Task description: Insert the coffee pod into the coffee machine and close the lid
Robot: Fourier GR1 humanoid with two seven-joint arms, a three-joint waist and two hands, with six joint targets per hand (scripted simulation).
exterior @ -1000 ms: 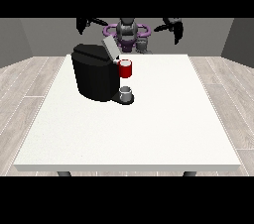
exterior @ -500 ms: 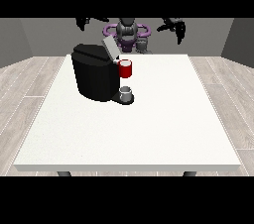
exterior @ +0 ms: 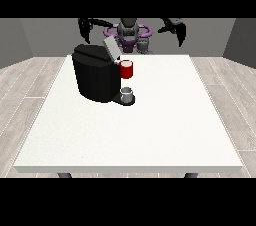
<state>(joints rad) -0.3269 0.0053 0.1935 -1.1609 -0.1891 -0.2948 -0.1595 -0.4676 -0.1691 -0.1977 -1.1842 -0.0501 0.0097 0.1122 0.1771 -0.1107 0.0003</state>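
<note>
Front view: a boxy black coffee machine (exterior: 96, 74) stands on the large white table (exterior: 150, 125), its grey flap lid (exterior: 110, 47) tilted up and open. Red cylindrical part (exterior: 127, 69) sits at the brew head; cannot tell whether this is the coffee pod. Small grey cup (exterior: 127, 93) rests on the drip base below. Both hands are raised behind the far table edge, well apart from the machine: hand at the view's left (exterior: 86, 29), hand at the view's right (exterior: 176, 28). Finger posture cannot be told; neither appears to hold anything. Judgement: reach just begun. Next move calls for bringing a hand further down toward the open lid.
</note>
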